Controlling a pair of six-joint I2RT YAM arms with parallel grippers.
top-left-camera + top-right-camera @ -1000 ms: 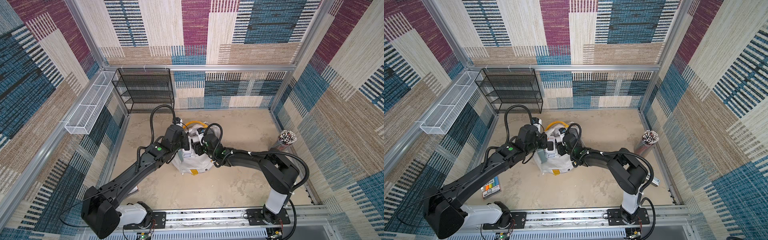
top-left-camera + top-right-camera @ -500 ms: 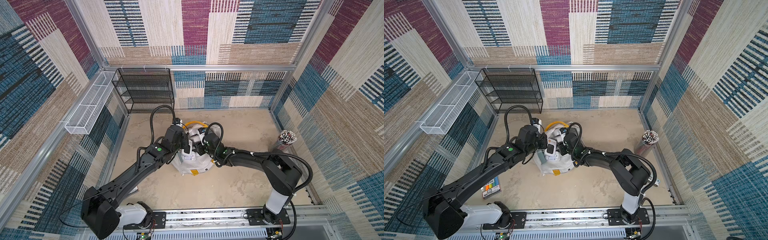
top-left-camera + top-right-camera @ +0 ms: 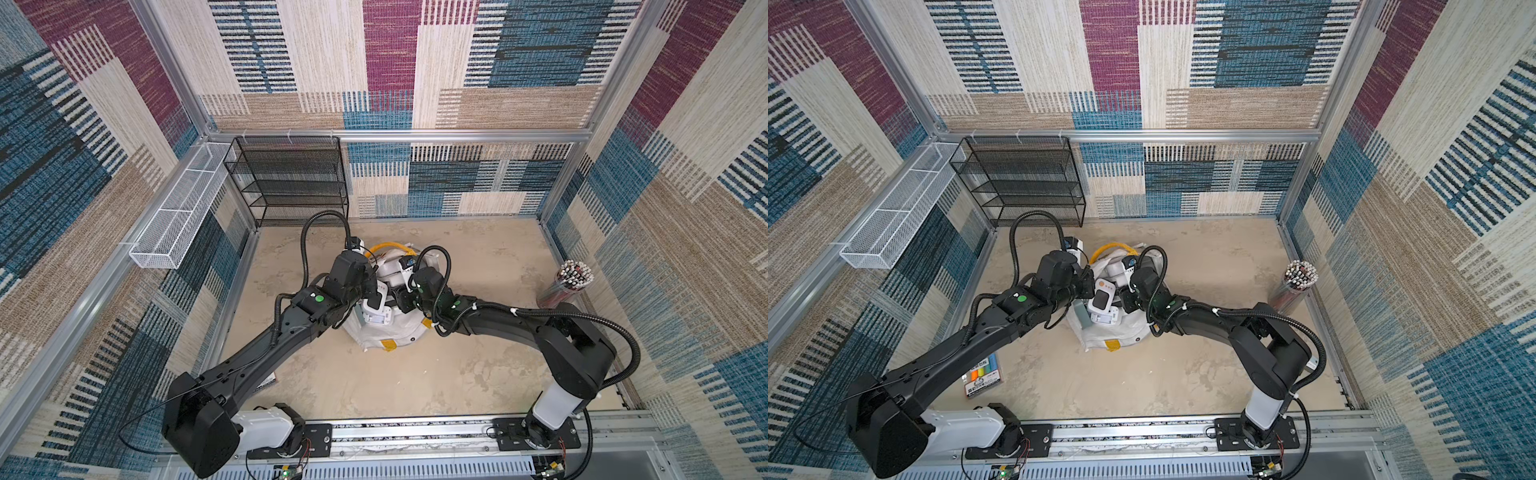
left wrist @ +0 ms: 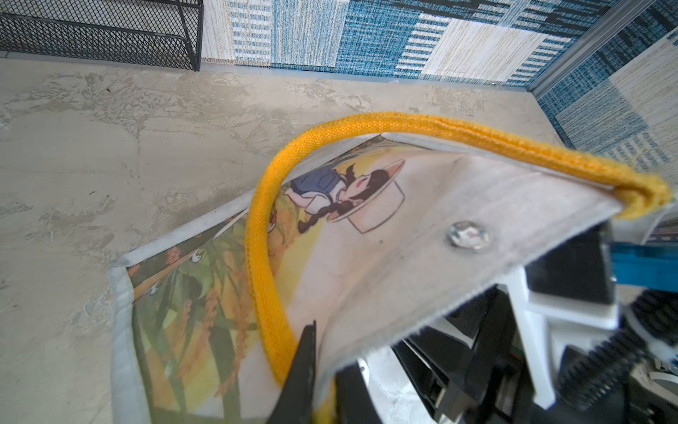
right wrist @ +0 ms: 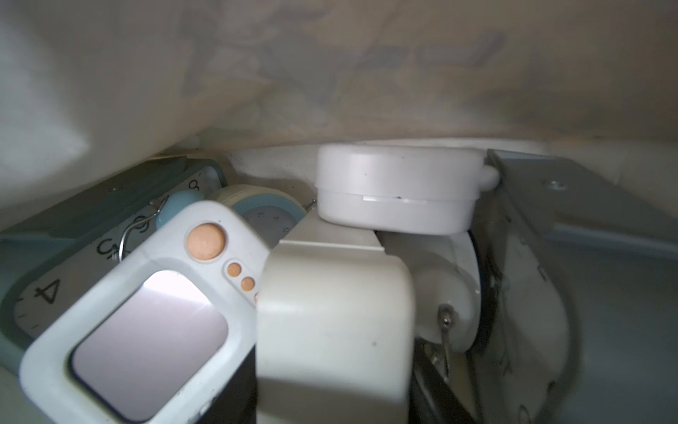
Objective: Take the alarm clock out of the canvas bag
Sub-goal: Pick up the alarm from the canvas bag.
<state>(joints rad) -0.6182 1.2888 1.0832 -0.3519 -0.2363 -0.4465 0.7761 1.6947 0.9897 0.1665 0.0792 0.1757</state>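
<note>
canvas bag [image 3: 399,332] — white, yellow handle [image 4: 264,227] | alarm clock [image 5: 139,312] — white, orange buttons | rack [image 3: 291,178] — black mesh

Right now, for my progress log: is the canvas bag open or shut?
Open: the left gripper holds the canvas bag by its rim, and clocks show through its mouth.

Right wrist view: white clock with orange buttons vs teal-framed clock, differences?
The white clock has a blank screen and orange buttons; the teal-framed clock has a dial with printed numerals. The white clock lies in front, partly hiding the teal-framed clock. Both sit inside the canvas bag.
</note>
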